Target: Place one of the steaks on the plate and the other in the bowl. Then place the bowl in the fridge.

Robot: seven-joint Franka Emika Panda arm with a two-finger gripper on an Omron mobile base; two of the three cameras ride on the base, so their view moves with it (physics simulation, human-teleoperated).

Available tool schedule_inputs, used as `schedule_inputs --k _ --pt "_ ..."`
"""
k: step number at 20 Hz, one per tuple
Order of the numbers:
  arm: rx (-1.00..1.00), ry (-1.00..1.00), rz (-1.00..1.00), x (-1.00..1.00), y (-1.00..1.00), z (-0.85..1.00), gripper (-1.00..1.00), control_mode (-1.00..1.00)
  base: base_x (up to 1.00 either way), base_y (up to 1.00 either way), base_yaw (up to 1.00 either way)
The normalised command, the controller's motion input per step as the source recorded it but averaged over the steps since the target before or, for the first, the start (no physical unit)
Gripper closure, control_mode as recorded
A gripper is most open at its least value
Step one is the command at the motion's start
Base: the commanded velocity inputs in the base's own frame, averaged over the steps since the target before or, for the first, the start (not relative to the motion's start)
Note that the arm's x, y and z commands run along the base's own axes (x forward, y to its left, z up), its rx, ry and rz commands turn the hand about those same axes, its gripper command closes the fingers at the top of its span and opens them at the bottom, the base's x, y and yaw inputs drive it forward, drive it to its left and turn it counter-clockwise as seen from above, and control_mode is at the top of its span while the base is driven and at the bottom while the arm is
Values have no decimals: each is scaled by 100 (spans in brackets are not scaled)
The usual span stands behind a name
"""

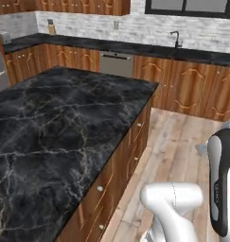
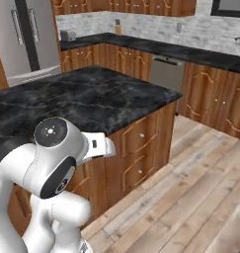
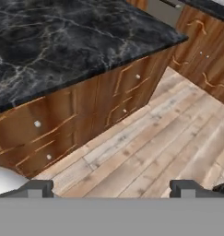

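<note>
Grey fridge (image 2: 30,39) at the far left of the right base view beyond the black marble counter (image 2: 82,99), dishwasher (image 1: 116,64) and sink tap (image 1: 175,38) in the left base view, tool (image 3: 111,189) spread wide over the wooden floor (image 3: 155,143) past the counter's corner, holding nothing

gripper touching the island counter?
Apart. In the hand view the gripper has its jaws wide open above bare wood floor, with the island counter well ahead of the tips.

No text, label, brand or number can be read on anything.
</note>
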Motion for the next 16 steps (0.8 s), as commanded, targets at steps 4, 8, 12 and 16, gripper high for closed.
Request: schedule_inputs --k 4,8,12,16 --pt "0 0 0 0 0 0 -100 100 -1 9 89" --pt "0 0 0 0 0 0 -100 100 42 -73 37" --pt "0 0 0 0 0 0 -100 100 68 -100 22" --pt "0 0 0 0 0 0 -100 100 79 -100 12"
